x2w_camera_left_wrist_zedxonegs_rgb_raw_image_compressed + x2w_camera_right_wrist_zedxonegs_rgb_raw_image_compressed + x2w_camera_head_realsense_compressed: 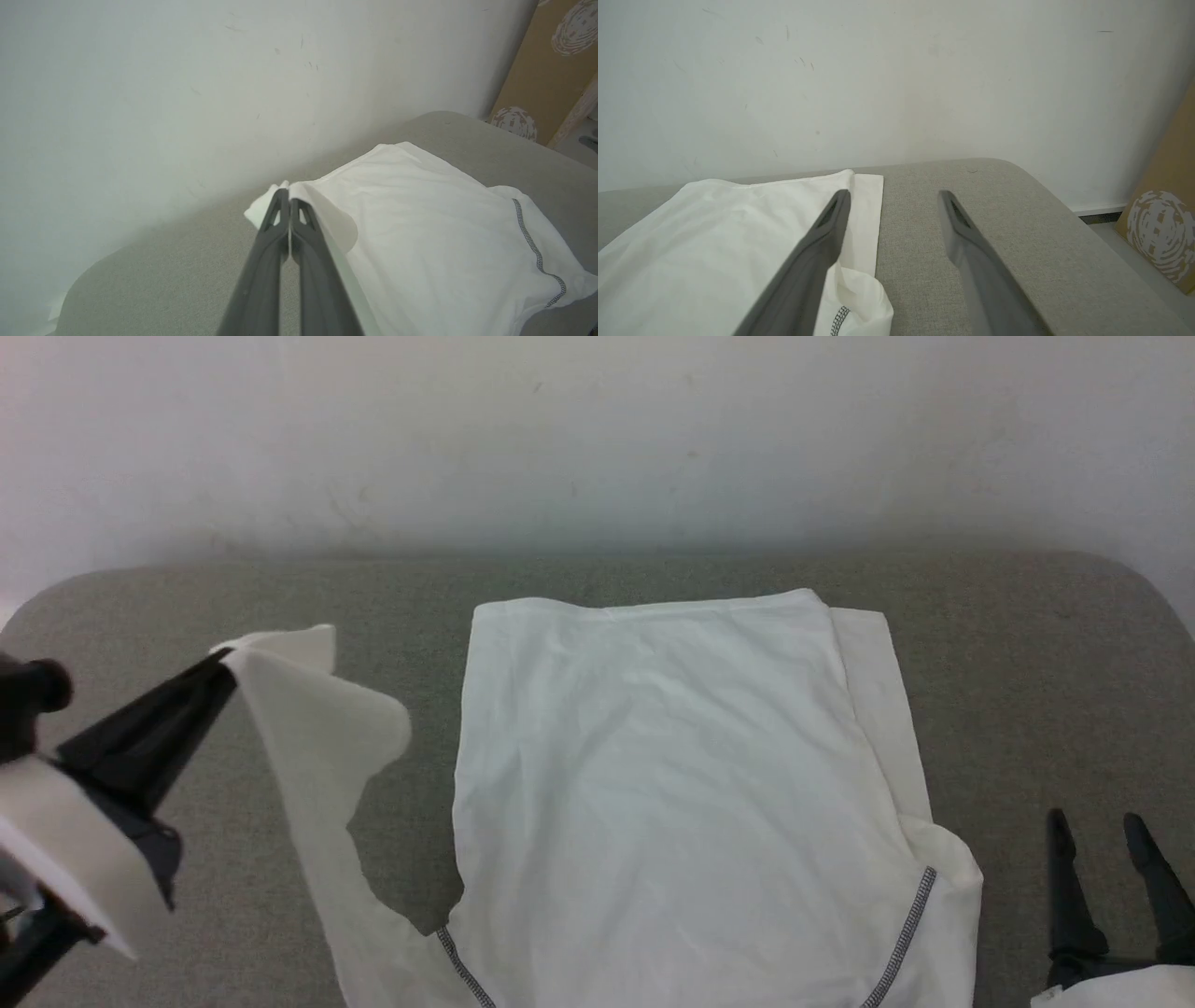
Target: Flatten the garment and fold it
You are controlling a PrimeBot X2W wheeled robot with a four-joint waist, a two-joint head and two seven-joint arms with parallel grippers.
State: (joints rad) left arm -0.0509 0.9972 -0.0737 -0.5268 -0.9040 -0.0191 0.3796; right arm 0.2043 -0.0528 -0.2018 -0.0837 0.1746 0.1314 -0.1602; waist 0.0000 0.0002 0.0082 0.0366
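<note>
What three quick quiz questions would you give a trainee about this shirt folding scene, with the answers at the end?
1. True or false: the right fingers are clamped on the shirt.
2. What do the left fingers hold? A) a sleeve of the shirt, lifted off the surface; B) the shirt's bottom hem; C) nothing.
3. Fill in: the shirt lies on a ____ padded surface.
Key: 1 false, they stand open; 2 A; 3 grey.
</note>
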